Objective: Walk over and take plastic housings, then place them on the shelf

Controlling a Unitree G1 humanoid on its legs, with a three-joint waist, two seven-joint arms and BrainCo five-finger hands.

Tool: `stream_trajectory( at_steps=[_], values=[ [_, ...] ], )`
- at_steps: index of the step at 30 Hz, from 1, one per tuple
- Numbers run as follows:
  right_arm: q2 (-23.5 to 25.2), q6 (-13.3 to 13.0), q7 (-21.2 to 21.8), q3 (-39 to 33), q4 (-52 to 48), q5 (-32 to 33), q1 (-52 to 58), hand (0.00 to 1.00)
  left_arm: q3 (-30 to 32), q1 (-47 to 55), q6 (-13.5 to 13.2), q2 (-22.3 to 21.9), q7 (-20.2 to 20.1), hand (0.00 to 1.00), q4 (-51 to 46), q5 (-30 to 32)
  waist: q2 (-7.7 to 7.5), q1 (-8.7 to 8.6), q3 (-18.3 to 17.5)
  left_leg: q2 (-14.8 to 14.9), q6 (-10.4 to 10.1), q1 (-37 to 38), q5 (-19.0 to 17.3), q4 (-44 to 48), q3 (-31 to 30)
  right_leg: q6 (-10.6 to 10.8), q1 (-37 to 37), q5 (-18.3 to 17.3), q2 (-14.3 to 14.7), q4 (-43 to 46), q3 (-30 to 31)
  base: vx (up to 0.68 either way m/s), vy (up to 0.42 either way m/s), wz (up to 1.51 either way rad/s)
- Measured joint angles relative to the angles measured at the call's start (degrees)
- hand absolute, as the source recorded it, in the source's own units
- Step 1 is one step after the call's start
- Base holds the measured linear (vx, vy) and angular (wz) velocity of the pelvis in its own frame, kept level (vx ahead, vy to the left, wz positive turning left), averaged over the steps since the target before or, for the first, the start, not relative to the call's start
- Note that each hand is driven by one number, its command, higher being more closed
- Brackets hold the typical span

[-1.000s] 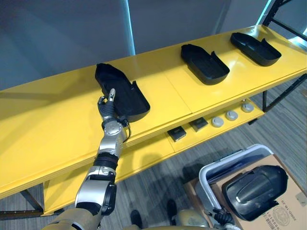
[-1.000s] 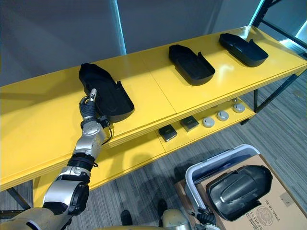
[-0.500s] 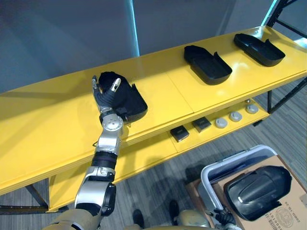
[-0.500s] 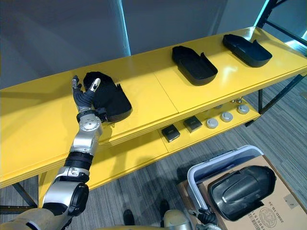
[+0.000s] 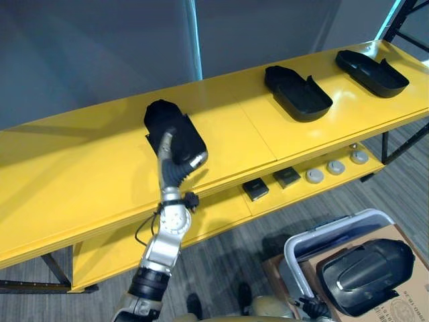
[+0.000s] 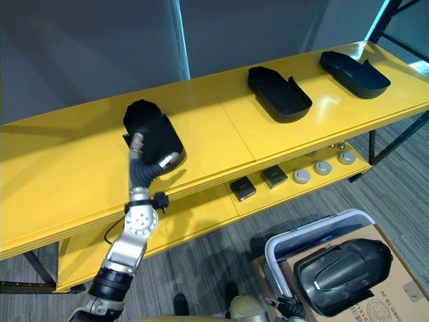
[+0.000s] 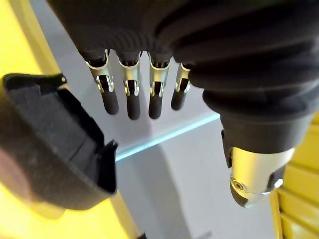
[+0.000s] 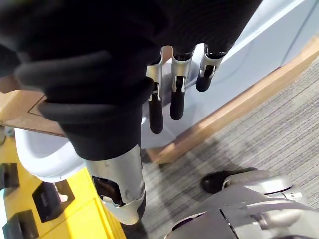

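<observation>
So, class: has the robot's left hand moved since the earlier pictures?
Yes. The left hand has drawn back toward the front edge of the yellow shelf, and now reaches over the leftmost housing.

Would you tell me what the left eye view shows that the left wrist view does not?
Left eye view: the middle housing and right housing on the yellow shelf, plus a fourth housing on a cardboard box. Left wrist view: the left robot hand's fingers up close, straight, holding nothing. Both: the leftmost housing on that shelf, by the hand.
</observation>
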Motion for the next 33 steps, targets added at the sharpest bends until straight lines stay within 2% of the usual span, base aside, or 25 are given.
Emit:
stream_trajectory(
  at_steps=[5,12,18,27,33],
  values=[
    [-0.06,0.00,-0.08,0.00,0.34,-0.03,-0.04,0.00,-1.45,0.64,-0.52,0.07,-1.98,1.00,2.06,1.22,0.06,-0.01,-0.20,0.09,-0.04,-0.34,-0.02,0.06,-0.18,0.05,-0.04,0.02,0.01,-0.76,0.01,0.01,0.000,0.00],
    [-0.12,0.13,-0.11,-0.35,0.90,-0.05,0.03,0.00,-1.29,-1.12,-0.20,0.31,-1.94,1.00,7.01,1.78,0.26,-0.06,-1.49,0.06,-0.07,-1.07,-0.06,0.33,-0.15,-0.19,-0.63,0.22,0.09,-0.96,0.01,0.05,0.003,-0.01],
    [-0.14,0.15,-0.08,-0.46,0.90,-0.09,-0.02,0.00,0.40,-5.77,1.05,1.27,-1.71,1.00,10.47,1.83,0.29,-0.16,-1.49,0.07,-0.08,-1.07,-0.04,0.32,0.41,-0.45,-0.53,0.96,0.45,-1.59,0.33,-0.02,0.006,-0.03],
    [-0.11,0.06,-0.07,-0.49,0.79,-0.08,-0.10,0.00,3.12,-6.18,2.29,1.32,-0.62,1.00,12.00,1.75,0.33,-0.30,-1.51,0.12,-0.07,-1.56,-0.03,-0.02,0.54,-0.11,-0.67,1.68,0.61,-3.17,0.91,-0.03,0.007,-0.04],
    [0.11,0.14,-0.06,-1.57,0.82,-0.09,-0.05,0.00,5.52,-8.15,3.49,1.40,-0.55,1.00,16.45,1.72,0.31,-0.35,-1.50,0.10,-0.07,-1.99,-0.03,-0.02,0.50,-0.11,-0.73,1.71,0.52,-3.65,0.58,0.01,0.005,0.02]
  ],
)
